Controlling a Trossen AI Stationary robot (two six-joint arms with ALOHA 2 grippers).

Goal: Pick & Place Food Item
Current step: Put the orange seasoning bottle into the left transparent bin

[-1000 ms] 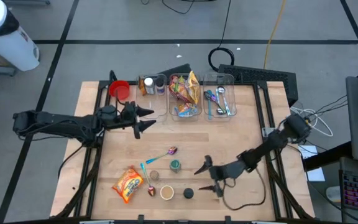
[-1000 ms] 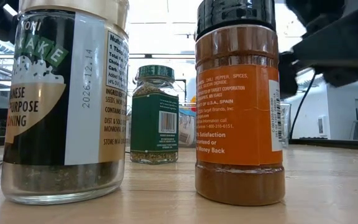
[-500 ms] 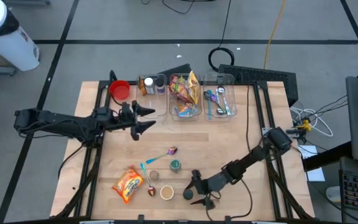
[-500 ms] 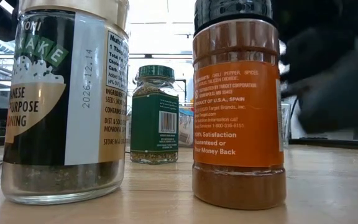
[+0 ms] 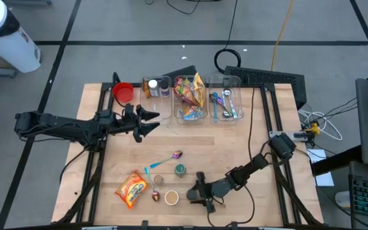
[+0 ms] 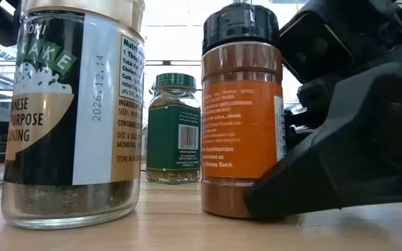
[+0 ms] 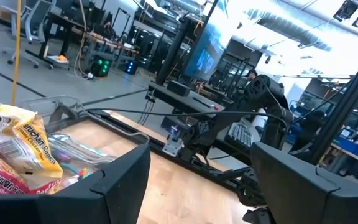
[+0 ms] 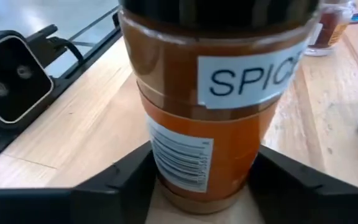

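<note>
An orange spice jar with a black cap [image 6: 241,132] stands near the table's front edge, and my right gripper [image 5: 197,195] is shut on it. Left of it stand a white-topped seasoning jar [image 6: 72,111] and, farther back, a small green jar [image 6: 174,129]. An orange chips bag [image 5: 131,189] lies flat at the near left. My left gripper [image 5: 151,121] hovers open and holds nothing, above the table's far left, short of the bins. My right gripper pinches the spice jar's lower body [image 8: 194,177] between its two fingers [image 8: 120,183], one on each side, below the label. The fingers come nearly level from the table's right side. The jar stands about upright with its base on the table.
Three clear bins line the far edge: jars [image 5: 157,86], snack bags [image 5: 190,96], utensils [image 5: 225,102]. A red bowl [image 5: 122,92] sits at the far left. Spoons [image 5: 165,163] lie between the chips bag and the green jar.
My right gripper has moved down and toward the table's near left, up to the spice jar, and its fingers have closed in around the jar's lower body. The jar has shifted a little sideways on the table.
</note>
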